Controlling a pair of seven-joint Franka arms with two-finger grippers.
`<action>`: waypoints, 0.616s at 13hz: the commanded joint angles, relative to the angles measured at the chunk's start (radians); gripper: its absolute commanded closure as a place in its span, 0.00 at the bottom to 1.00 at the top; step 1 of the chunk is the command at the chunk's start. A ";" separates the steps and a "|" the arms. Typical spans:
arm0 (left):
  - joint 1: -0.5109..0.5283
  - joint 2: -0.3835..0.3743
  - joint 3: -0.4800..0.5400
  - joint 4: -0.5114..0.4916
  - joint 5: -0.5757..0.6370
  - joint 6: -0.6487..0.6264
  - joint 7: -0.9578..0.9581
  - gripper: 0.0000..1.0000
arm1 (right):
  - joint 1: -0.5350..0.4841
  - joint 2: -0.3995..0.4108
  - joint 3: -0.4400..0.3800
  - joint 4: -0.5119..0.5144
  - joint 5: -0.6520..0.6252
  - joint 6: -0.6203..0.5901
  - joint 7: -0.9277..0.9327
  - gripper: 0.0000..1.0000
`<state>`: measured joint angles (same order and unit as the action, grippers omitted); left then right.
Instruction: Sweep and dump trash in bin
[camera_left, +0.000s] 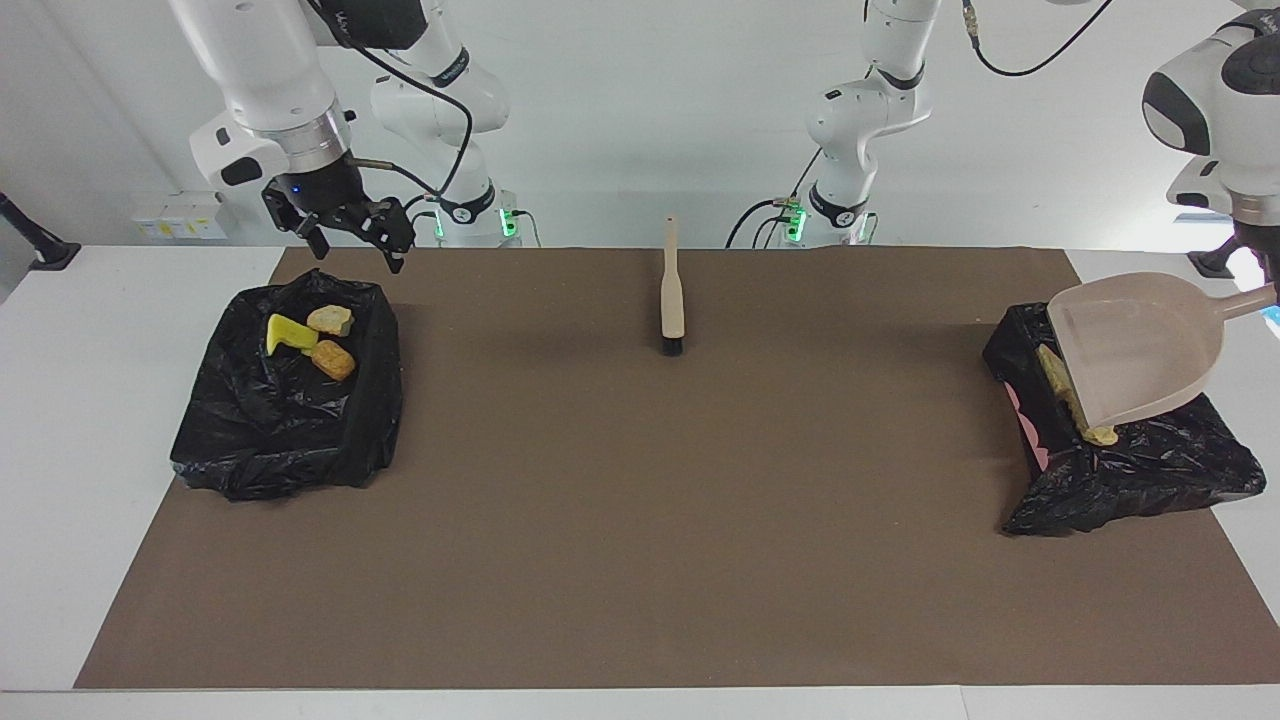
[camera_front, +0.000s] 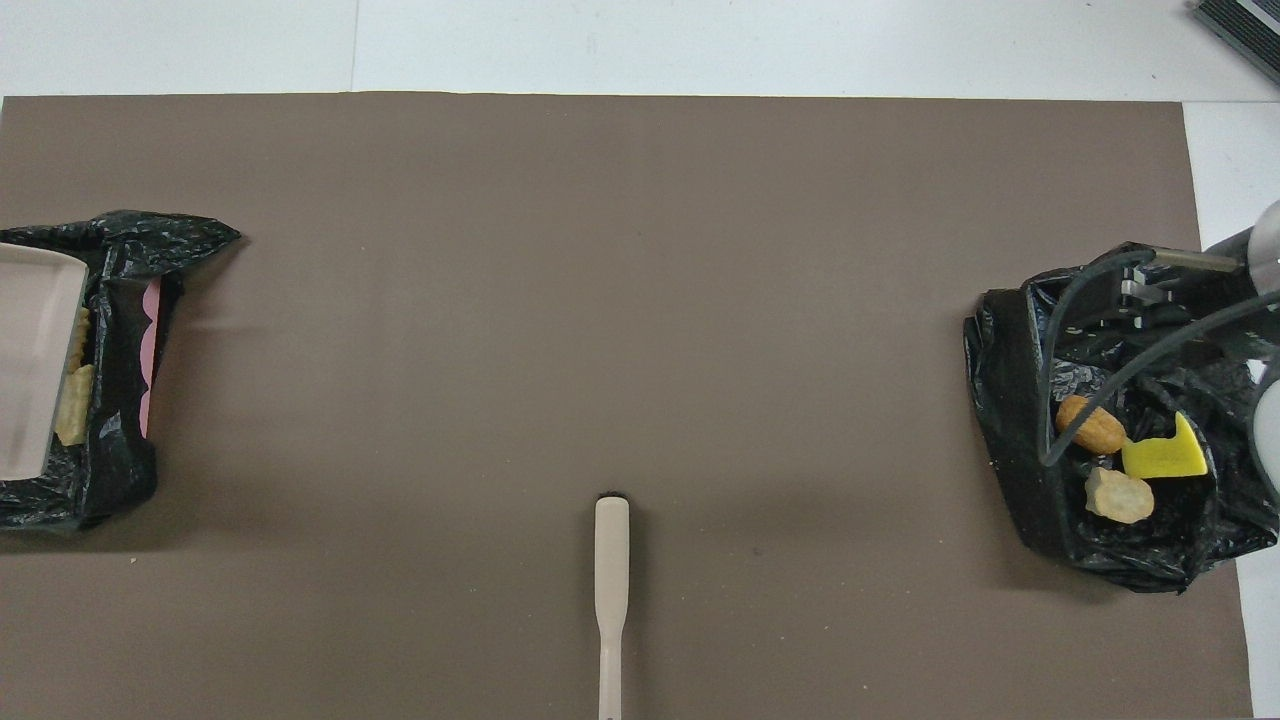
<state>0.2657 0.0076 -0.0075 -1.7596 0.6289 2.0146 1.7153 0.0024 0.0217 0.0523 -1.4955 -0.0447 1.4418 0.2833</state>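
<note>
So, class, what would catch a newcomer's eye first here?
A beige dustpan, held up over the black-lined bin at the left arm's end, hides most of its trash. At the right arm's end a second bin holds three chunks, and a brush lies between them.

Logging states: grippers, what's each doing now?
Left gripper: shut on dustpan handle, over bin.
Right gripper: open, empty.

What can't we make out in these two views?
1. Left pincer: facing view, beyond the frame edge at the dustpan handle; outside the overhead view.
2. Trash in the bin at the left arm's end: both views, dustpan covers most; only tan pieces peek out, count unclear.
3. Brush handle end: overhead view, cut by the bottom edge.
</note>
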 joint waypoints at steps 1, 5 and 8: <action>-0.017 -0.037 0.009 -0.030 -0.119 -0.059 -0.106 1.00 | -0.025 -0.054 0.004 -0.069 -0.001 -0.009 -0.055 0.00; -0.072 -0.073 0.009 -0.100 -0.199 -0.124 -0.325 1.00 | -0.027 -0.075 0.003 -0.098 -0.006 -0.005 -0.072 0.00; -0.163 -0.089 0.009 -0.103 -0.242 -0.244 -0.573 1.00 | -0.028 -0.069 0.003 -0.091 -0.003 0.005 -0.073 0.00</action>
<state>0.1673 -0.0354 -0.0114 -1.8290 0.4125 1.8273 1.2774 -0.0105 -0.0238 0.0492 -1.5563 -0.0447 1.4283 0.2454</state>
